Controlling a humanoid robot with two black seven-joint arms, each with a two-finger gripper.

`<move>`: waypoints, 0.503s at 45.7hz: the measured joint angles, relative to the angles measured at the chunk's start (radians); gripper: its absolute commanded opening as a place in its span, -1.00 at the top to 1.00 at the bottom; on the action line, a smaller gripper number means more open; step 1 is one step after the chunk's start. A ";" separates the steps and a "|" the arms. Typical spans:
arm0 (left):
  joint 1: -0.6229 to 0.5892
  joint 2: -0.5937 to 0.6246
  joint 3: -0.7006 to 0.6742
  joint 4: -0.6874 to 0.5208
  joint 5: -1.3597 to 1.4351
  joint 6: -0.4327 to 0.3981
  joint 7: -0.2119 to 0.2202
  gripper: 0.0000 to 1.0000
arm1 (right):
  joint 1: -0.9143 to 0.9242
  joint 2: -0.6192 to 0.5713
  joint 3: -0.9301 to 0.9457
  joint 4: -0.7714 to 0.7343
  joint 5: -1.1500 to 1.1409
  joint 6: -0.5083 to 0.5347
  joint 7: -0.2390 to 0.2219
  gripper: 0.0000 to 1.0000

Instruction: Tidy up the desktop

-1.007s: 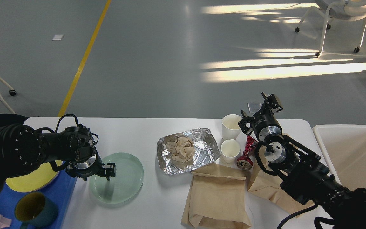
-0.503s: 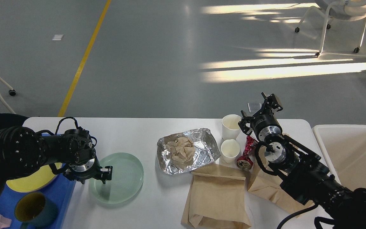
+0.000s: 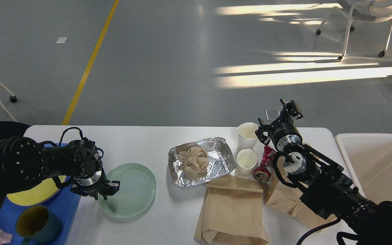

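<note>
Bare desktop [image 3: 141, 143] lay open to me between the green plate [image 3: 131, 189] and foil tray [image 3: 201, 160]. Right of the tray, two paper cups [image 3: 247, 136], a crushed can [image 3: 263, 173] and brown bags [image 3: 231, 211] blocked passage.

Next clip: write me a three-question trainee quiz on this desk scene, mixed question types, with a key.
1. True or false: the foil tray holds crumpled brown paper.
2. How many white paper cups stand beside the crushed red can?
3. Which end effector is at the green plate: A) left, B) right?

Key: 1. True. 2. Two: far cup, near cup. 3. A, at the plate's left rim; grip unclear.
</note>
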 measured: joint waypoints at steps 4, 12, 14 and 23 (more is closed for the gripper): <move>-0.001 0.005 0.000 0.001 0.000 -0.038 0.000 1.00 | -0.001 0.000 0.000 0.000 0.000 0.000 0.000 -1.00; -0.015 0.009 0.000 0.001 -0.001 -0.058 -0.002 1.00 | -0.001 0.000 0.000 0.000 0.000 0.000 0.000 -1.00; -0.024 0.010 -0.004 0.001 -0.001 -0.062 -0.002 1.00 | -0.001 0.000 0.000 0.000 0.000 0.000 0.000 -1.00; -0.117 0.059 -0.027 -0.001 0.000 -0.138 -0.002 1.00 | -0.001 0.000 0.000 0.000 0.000 0.000 0.000 -1.00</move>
